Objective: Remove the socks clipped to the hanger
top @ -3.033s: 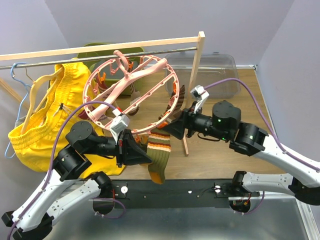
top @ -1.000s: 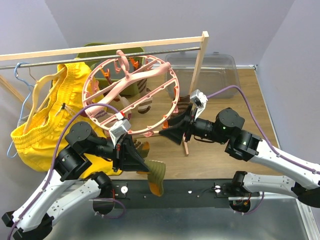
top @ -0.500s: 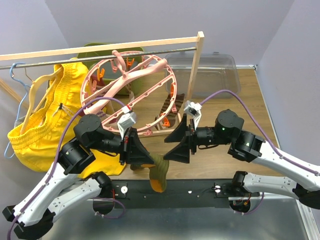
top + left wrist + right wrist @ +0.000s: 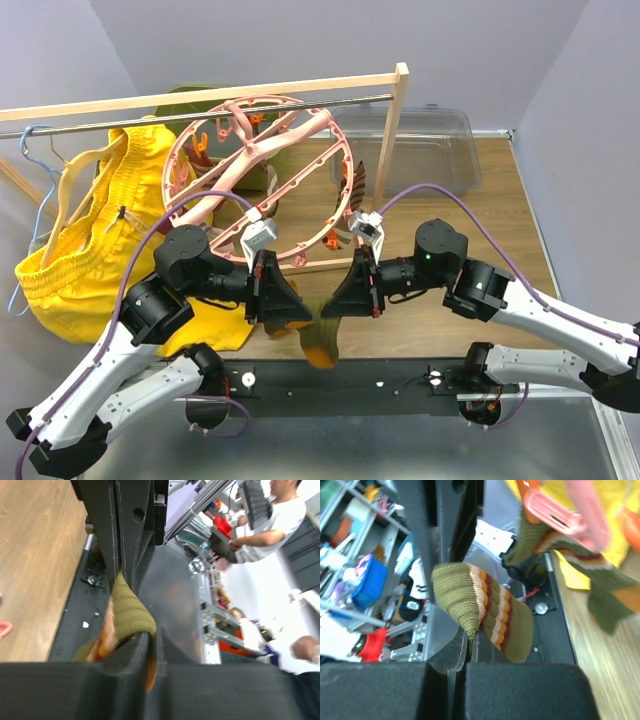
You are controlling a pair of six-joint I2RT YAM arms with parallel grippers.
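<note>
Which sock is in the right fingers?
The striped sock: olive with cream, red and orange bands, pinched in the right fingers. The left fingers pinch the same sock.

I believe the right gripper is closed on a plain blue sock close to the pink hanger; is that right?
Not quite: the sock in the right gripper is olive green with cream, red and orange stripes, not plain blue, as the right wrist view shows. It is indeed gripped close to the pink hanger.
</note>
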